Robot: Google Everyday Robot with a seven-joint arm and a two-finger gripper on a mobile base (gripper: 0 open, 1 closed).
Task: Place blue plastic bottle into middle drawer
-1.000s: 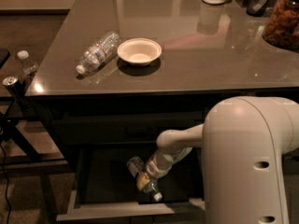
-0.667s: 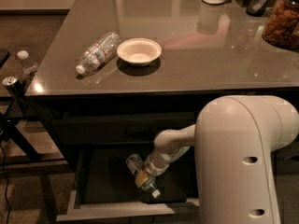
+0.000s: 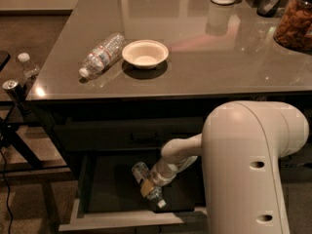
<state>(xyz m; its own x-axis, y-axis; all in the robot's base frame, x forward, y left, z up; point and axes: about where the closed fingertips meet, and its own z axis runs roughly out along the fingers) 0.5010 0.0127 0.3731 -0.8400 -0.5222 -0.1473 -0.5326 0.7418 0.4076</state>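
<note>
Since the gripper [image 3: 148, 187] and blue plastic bottle [image 3: 140, 171] have barely shifted, sitting low inside the open middle drawer [image 3: 122, 220], placement looks all but done pending release; can't tell if it's clamped or let go.

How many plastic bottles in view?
3: ribbed bottle on countertop; blue plastic bottle in middle drawer at the gripper; small bottle far left. Others may be hidden.

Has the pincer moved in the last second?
No. The pincer stays at the blue plastic bottle inside the middle drawer, same spot against its front rim.
</note>
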